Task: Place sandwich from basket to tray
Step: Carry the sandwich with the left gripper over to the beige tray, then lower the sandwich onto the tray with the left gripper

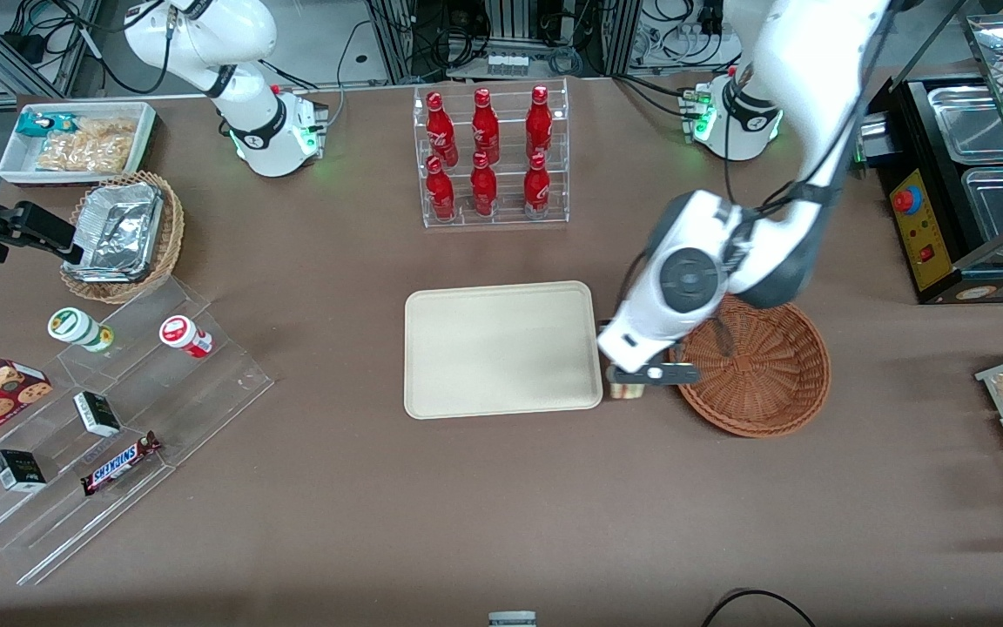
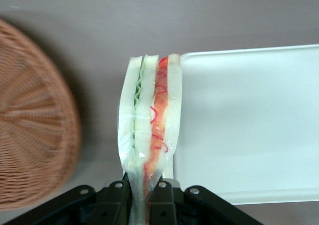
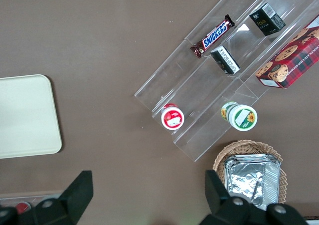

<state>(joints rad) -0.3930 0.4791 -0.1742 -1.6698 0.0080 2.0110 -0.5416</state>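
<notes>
My left gripper (image 1: 629,380) is shut on the sandwich (image 2: 149,135), a wrapped wedge of white bread with a green and red filling stripe. It holds it above the table, in the gap between the reddish-brown wicker basket (image 1: 763,370) and the beige tray (image 1: 501,348). In the front view only a bit of the sandwich (image 1: 628,389) shows under the gripper. In the left wrist view the basket (image 2: 35,135) is to one side of the sandwich and the tray (image 2: 249,125) to the other, its rim just next to the sandwich. The basket looks empty.
A clear rack of red bottles (image 1: 488,157) stands farther from the front camera than the tray. A tan wicker basket with foil containers (image 1: 123,235), a white bin of snacks (image 1: 79,144) and clear display steps with small goods (image 1: 101,418) lie toward the parked arm's end.
</notes>
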